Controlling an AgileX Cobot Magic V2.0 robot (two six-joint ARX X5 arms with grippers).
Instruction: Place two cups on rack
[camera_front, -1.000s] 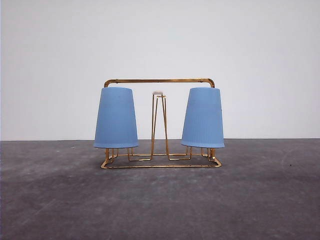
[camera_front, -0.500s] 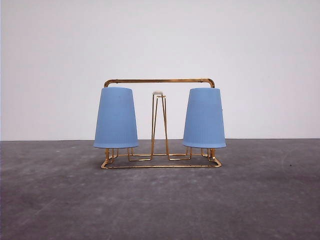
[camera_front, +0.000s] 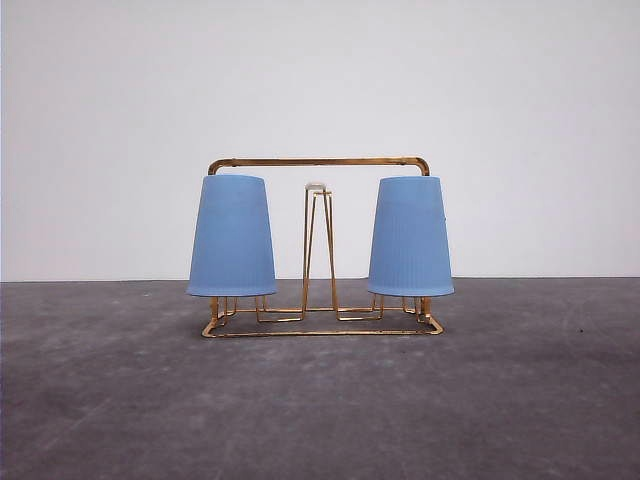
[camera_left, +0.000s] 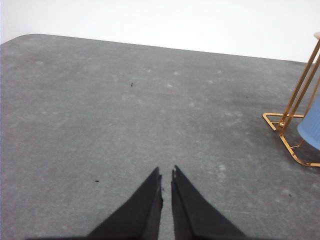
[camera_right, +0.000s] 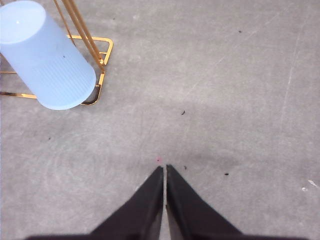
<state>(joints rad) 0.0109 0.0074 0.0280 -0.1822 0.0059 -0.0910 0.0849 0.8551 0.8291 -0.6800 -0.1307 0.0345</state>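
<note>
Grey worktop with one wire rack sitting on it

The worktop is a mottled dark grey, kinda concrete-looking, with pale blotches and a few tiny dark specks, and it runs back to a plain white wall. The only thing standing directly on it is the gold rack, its rectangular base frame flat on the surface about mid-way across, toward the back. One rounded corner of the worktop shows in the left wrist view.

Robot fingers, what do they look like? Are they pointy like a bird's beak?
Yes, quite beak-like. The left gripper has two plain black fingers, wide at the base and narrowing to sharp tips. The right gripper looks just the same: two smooth, matte black wedges. No cables, stickers or markings can be seen on either one.
</note>
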